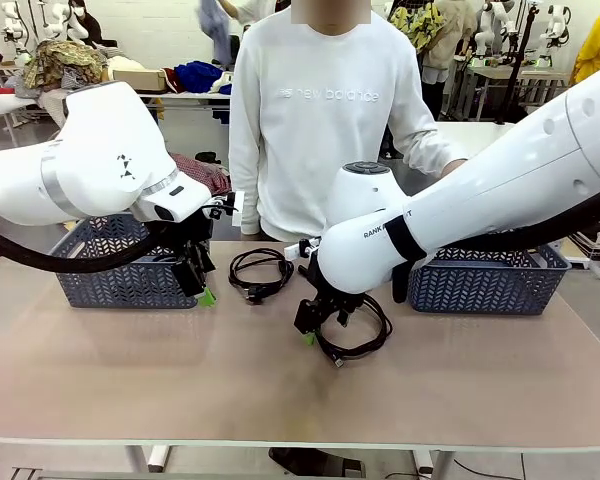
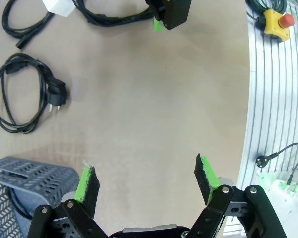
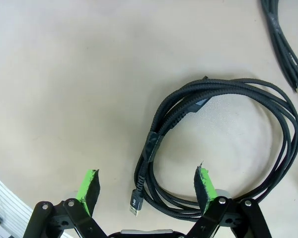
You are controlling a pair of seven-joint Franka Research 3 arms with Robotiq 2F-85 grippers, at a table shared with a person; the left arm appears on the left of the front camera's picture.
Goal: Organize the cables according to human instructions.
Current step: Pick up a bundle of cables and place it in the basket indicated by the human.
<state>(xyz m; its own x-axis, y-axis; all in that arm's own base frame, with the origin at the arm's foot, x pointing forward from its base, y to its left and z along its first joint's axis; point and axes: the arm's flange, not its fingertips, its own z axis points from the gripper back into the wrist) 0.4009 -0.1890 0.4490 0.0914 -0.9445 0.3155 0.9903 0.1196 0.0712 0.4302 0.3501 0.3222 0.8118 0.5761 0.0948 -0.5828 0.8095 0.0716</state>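
The right gripper (image 3: pixel 146 183) hangs wide apart over the braided cable (image 3: pixel 151 144); better pinch its banded side squarely. The left gripper (image 2: pixel 146 181), also apart, hovers left of it.

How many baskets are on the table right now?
2. The left basket stands on the robot's left side, toward the person; the right basket stands on the robot's right side. Both are partly covered; another hidden one seems unlikely.

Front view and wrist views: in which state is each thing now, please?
braided cable: coiled, flat on the table
plug cable: coiled, flat on the table
left claw: open, empty, above bare table
right claw: open, empty, over the braided cable
left basket: upright, contents unclear
right basket: upright, contents unclear
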